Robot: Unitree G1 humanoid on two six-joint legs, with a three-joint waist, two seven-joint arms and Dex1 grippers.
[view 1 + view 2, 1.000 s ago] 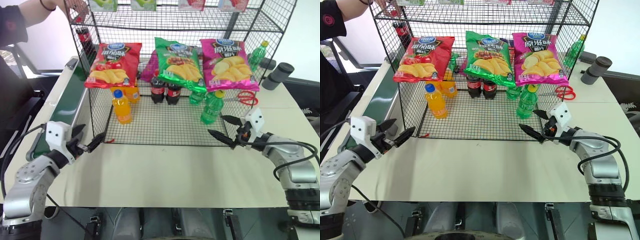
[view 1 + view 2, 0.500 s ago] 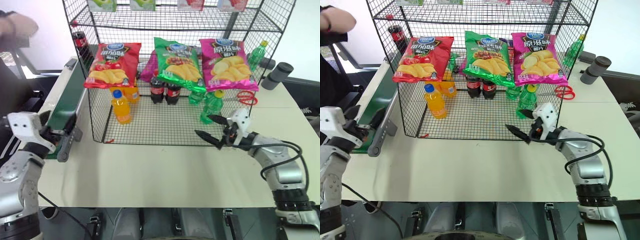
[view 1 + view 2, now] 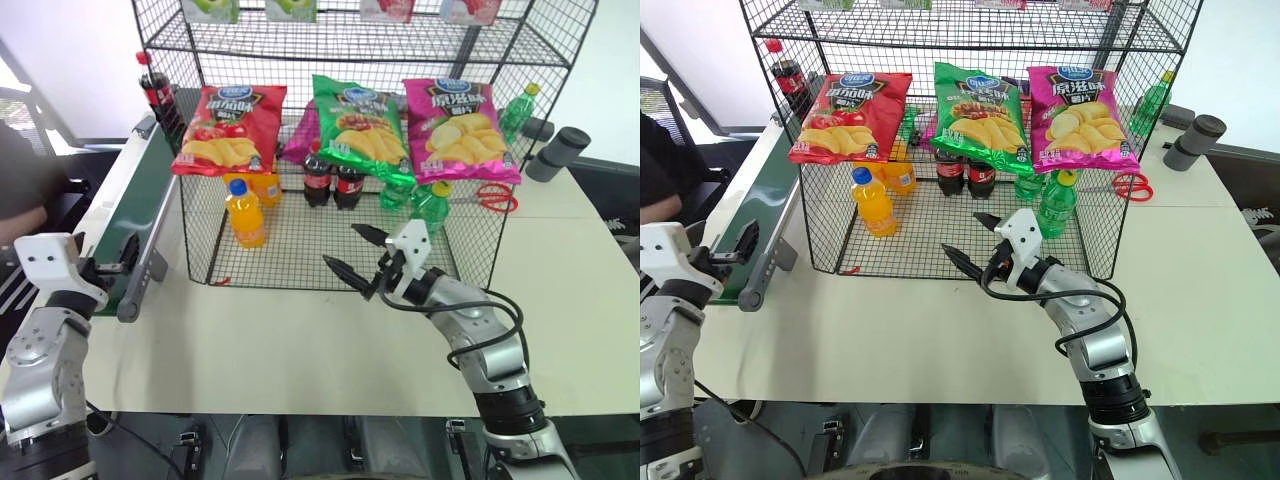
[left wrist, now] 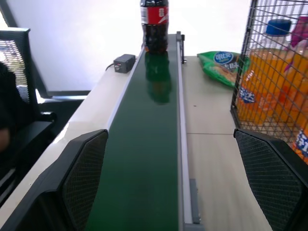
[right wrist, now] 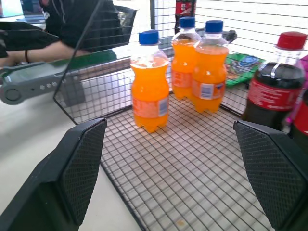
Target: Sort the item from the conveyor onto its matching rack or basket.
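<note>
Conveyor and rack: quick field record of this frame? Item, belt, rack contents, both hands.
item: cola bottle, upright at far end of the conveyor
rack: black wire rack; two cola bottles, orange soda bottles and green bottles on its floor
front: red, green and pink chip bags
left hand: open, at the near end of the belt, pointing along it
right hand: open, empty, at the rack's front edge
</note>
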